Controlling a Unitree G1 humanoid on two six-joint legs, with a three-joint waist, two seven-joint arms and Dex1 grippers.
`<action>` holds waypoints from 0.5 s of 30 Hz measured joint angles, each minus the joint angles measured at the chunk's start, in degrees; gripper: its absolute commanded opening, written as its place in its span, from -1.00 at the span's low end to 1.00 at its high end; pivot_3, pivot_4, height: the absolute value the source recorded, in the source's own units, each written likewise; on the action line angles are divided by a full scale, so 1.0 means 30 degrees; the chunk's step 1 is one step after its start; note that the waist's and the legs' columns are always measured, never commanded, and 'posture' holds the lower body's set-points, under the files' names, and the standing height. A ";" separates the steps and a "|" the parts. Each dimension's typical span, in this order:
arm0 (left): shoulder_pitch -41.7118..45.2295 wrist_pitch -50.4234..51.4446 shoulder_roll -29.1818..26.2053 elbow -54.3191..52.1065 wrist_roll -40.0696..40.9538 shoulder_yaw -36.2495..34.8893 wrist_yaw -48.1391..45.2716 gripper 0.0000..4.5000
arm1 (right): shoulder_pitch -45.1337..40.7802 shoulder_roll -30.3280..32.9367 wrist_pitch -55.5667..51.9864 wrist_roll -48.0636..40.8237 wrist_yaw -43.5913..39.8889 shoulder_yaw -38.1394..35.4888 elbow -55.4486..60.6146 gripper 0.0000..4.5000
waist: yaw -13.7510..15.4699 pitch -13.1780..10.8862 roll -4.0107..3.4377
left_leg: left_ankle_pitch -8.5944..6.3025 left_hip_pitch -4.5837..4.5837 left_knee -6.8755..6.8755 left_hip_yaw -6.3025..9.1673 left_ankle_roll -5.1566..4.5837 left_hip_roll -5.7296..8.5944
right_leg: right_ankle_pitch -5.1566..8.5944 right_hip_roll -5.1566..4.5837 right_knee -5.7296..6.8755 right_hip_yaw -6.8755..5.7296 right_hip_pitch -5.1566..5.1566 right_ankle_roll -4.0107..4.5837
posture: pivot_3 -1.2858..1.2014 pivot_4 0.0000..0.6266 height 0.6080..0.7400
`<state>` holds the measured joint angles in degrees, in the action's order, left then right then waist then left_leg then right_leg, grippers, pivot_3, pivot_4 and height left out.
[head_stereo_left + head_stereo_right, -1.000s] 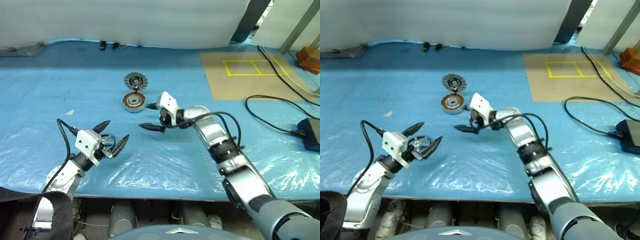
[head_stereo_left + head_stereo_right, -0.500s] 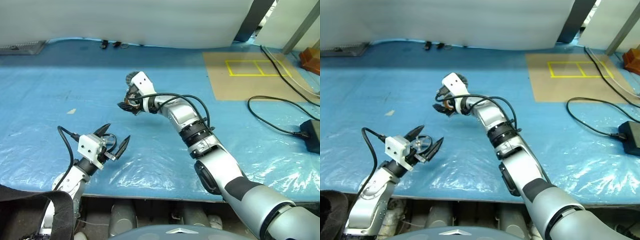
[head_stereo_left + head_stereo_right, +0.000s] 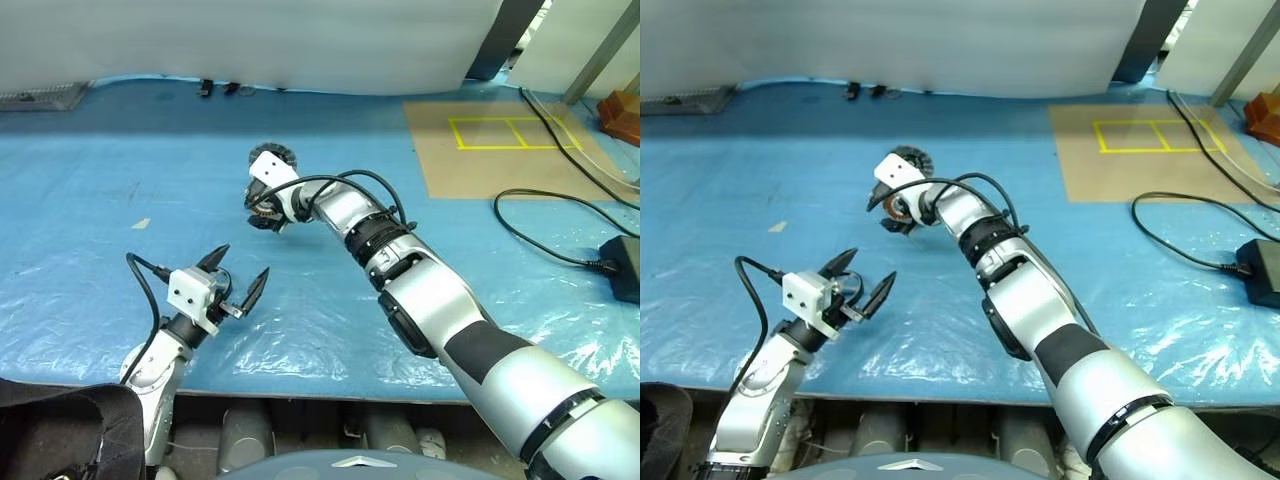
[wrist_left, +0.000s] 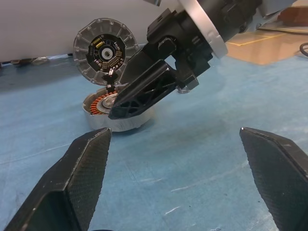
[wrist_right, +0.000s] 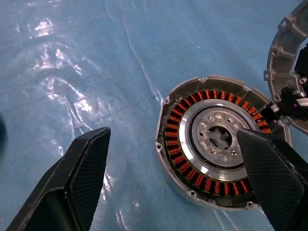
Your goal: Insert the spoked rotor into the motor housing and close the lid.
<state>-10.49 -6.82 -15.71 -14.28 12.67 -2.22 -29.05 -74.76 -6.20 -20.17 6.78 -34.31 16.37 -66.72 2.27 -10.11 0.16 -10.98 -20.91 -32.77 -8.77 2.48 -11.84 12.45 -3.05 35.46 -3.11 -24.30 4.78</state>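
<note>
Two wide-open claws: right claw (image 5: pixel 173 183) poised just above the copper-wound motor housing (image 5: pixel 219 142), left claw (image 3: pixel 238 279) well apart, nearer the table edge.

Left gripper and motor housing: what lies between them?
Bare blue plastic sheeting, as the left wrist view shows between the left gripper and the motor housing.
</note>
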 measured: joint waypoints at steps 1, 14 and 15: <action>0.0004 -0.0010 0.0009 -0.0006 -0.0031 0.0027 0.0021 1.00 | -0.0128 -0.0100 0.0350 0.0156 0.0231 -0.0005 -0.0560 0.94 | -0.0002 -0.0002 -0.0003 | 0.0000 0.0001 -0.0001 -0.0001 0.0000 -0.0001 | 0.0000 0.0000 0.0002 0.0000 0.0000 0.0000 | 0.03 -0.52 1.00; 0.0606 -0.0110 0.0659 0.0144 -0.0067 0.0857 -0.0017 1.00 | -0.0254 0.1081 0.3829 0.2227 0.0126 0.0037 -0.3319 0.94 | 0.0057 -0.0035 -0.0060 | -0.0005 -0.0009 -0.0062 -0.0026 -0.0011 -0.0003 | -0.0001 -0.0007 0.0051 0.0000 -0.0001 0.0004 | 0.03 -0.52 1.00; 0.0750 -0.0145 0.0869 0.0162 -0.0070 0.0975 -0.0010 1.00 | -0.0252 0.1239 0.4091 0.2486 0.0068 0.0134 -0.3361 0.94 | 0.0054 -0.0036 -0.0061 | -0.0005 -0.0010 -0.0067 -0.0026 -0.0011 -0.0003 | -0.0001 -0.0008 0.0056 0.0001 0.0000 0.0004 | 0.03 -0.52 1.00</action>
<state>-8.24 -7.25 -13.10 -13.80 12.47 0.70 -29.08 -75.51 -2.48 -7.89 14.24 -34.11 16.77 -76.80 2.43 -10.22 -0.03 -11.00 -20.94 -32.97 -8.85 2.45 -11.85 12.44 -3.07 35.62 -3.11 -24.30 4.79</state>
